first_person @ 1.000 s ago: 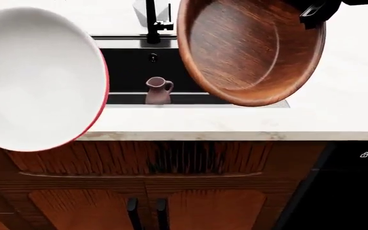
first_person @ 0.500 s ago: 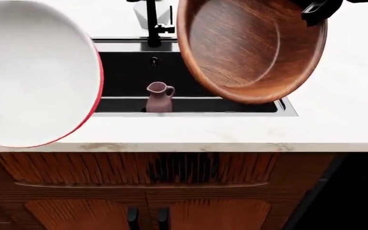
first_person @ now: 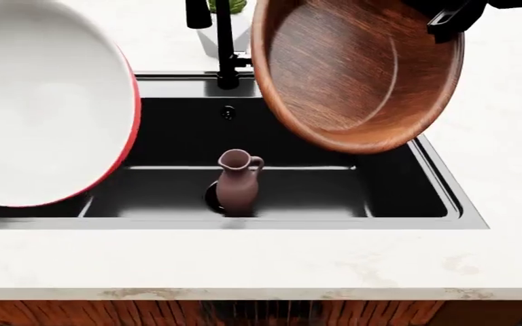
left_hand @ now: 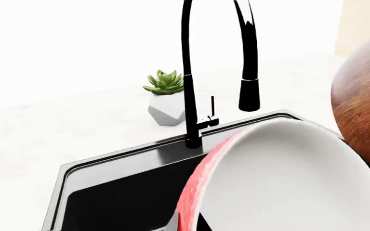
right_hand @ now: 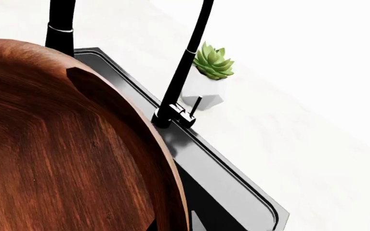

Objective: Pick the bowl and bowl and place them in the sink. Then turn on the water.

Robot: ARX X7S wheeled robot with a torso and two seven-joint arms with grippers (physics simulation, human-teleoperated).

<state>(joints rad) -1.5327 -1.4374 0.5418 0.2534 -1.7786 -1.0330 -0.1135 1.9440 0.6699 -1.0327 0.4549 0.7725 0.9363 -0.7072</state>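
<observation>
The right claw (first_person: 451,17) shows only as a dark shape at the far right rim of the wooden bowl (first_person: 356,71); how its jaws stand cannot be told for sure, but the bowl hangs tilted in the air with its hollow toward the head camera, so it is evidently gripped there. In the right wrist view a dark fingertip (right_hand: 82,77) lies flat on the inside of the wood. The left claw shows only as dark fingertips on both sides of the red rim in the left wrist view; the red bowl (first_person: 43,102), white inside and just as tilted, floats at the left, so that claw evidently grips it too.

Compared with a second ago, the sink (first_person: 465,204) fills far more of the head view: the cabinet fronts have nearly dropped out at the near edge and the whole basin lies open below. The robot has closed in, and both bowls now hang over the basin instead of the counter (first_person: 261,261).

Between them stand the small pitcher (first_person: 238,183) on the drain and, at the far rim, the tap (first_person: 220,47) with a potted succulent (left_hand: 165,98) just behind. Lowering and releasing looks like the next step; the pitcher could get knocked.
</observation>
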